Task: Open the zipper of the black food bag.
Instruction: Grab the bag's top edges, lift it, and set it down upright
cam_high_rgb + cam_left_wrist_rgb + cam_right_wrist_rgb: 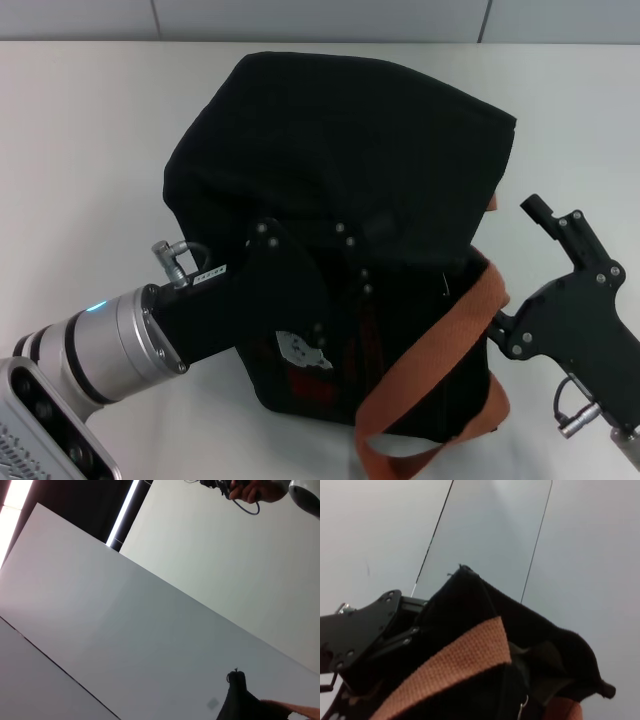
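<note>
The black food bag (340, 150) stands mid-table, its upper fabric bulging up and back. An orange-brown strap (440, 350) loops down its front right side. A pale print and red lettering (305, 365) show low on the front. My left gripper (310, 290) lies against the bag's front, its tips lost in the black fabric. My right gripper (555, 300) hovers just right of the bag, touching the strap. The zipper cannot be made out against the black fabric. The right wrist view shows a small silver metal piece (522, 707) at the bag's rim (470, 580).
The bag rests on a white table (80, 150) that runs to a wall seam at the back. The left wrist view shows the table, a bag corner (239, 695), some cabling and bright light strips against a dark backdrop.
</note>
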